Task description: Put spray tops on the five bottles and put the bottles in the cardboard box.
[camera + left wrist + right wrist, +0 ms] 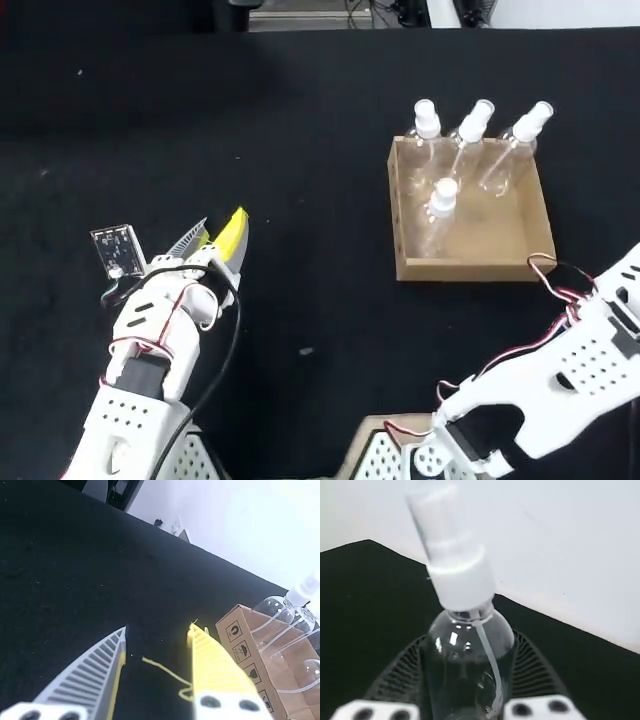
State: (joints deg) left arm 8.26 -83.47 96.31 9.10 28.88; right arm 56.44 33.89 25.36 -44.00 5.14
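The cardboard box (470, 268) sits on the black table at the right and holds several clear bottles with white spray tops; one bottle (437, 215) leans in the middle, others (468, 140) rest against the far wall. My left gripper (222, 222) hovers open and empty at the left, well apart from the box. In the left wrist view its grey and yellow fingers frame bare cloth around the left gripper (157, 630), with the box (245, 655) off to one side. My right gripper (469, 680) is shut on a clear bottle (470, 635) with a spray top (455, 565) on its neck.
The right arm's white body (560, 375) stretches across the lower right corner with red and black wires. A small circuit board (117, 250) sticks out beside the left wrist. Black cloth (300, 150) covers the table between the arms and the box.
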